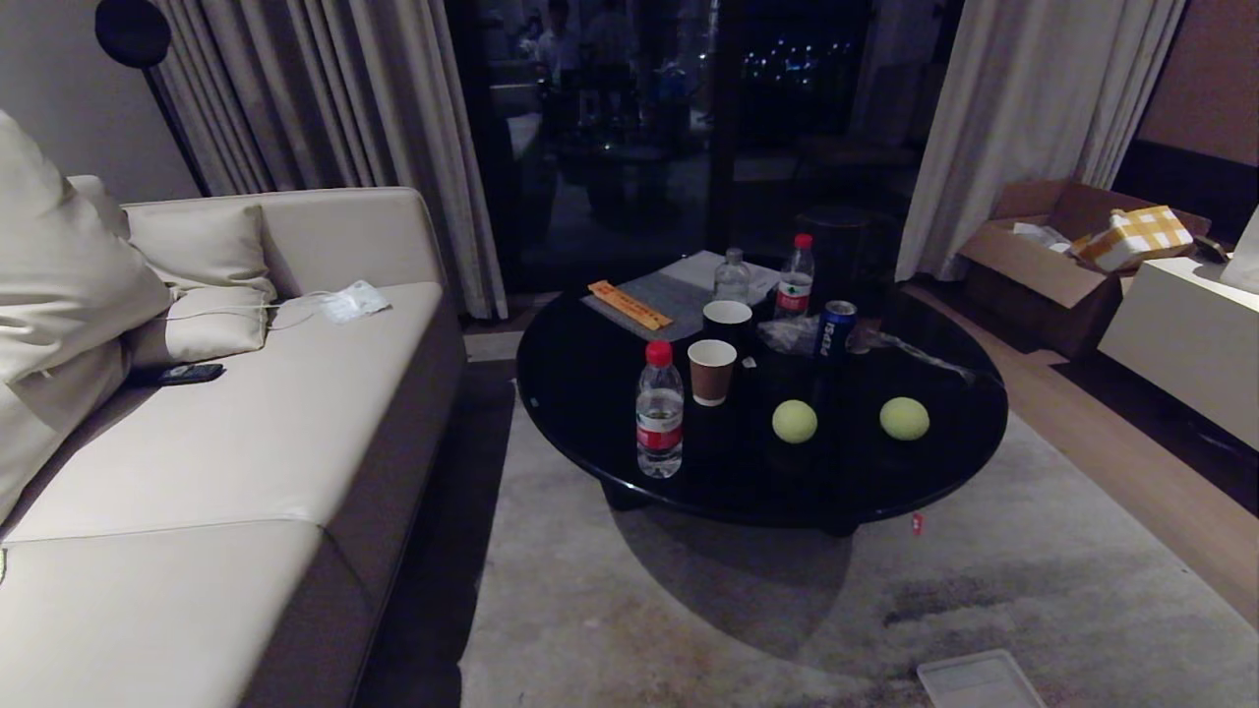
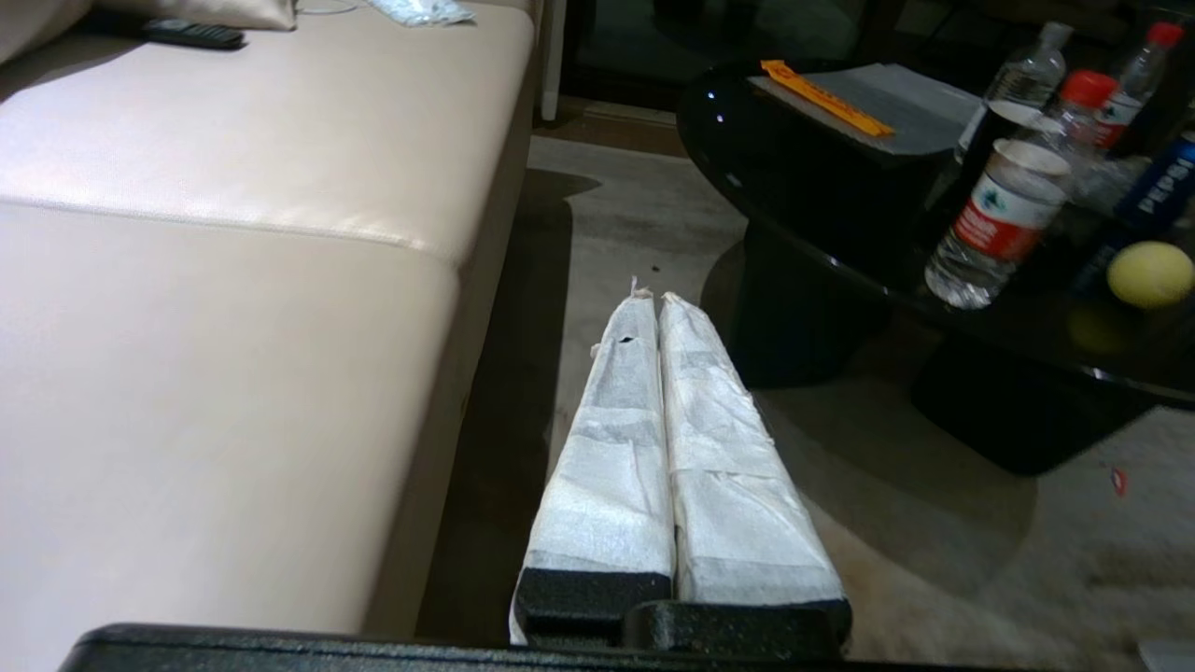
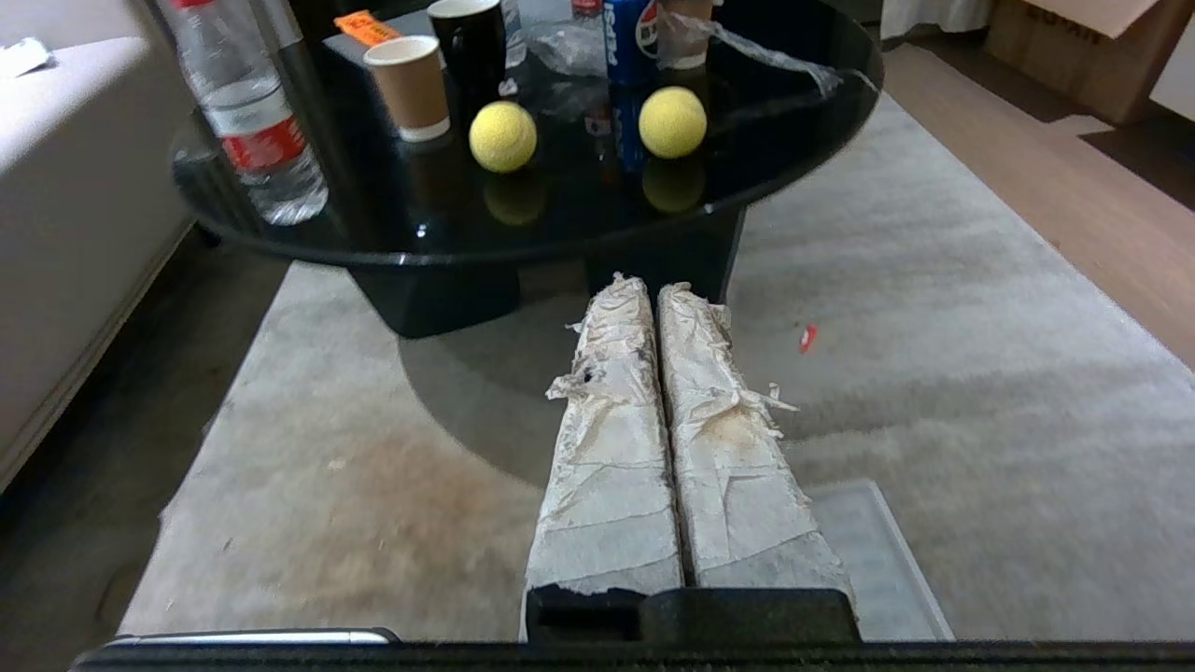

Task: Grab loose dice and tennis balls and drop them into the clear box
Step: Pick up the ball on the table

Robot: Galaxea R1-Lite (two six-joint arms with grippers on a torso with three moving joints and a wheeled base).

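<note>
Fuzzy round tennis balls [image 1: 794, 421] on glossy black table [image 1: 590, 393]; tape-wrapped left gripper [image 2: 651, 299] and right gripper [image 3: 646, 285] closed, empty.

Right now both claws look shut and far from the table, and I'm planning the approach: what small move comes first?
Probably drive toward the black round table: both tennis balls sit on it, beyond the shut right claw.
</note>
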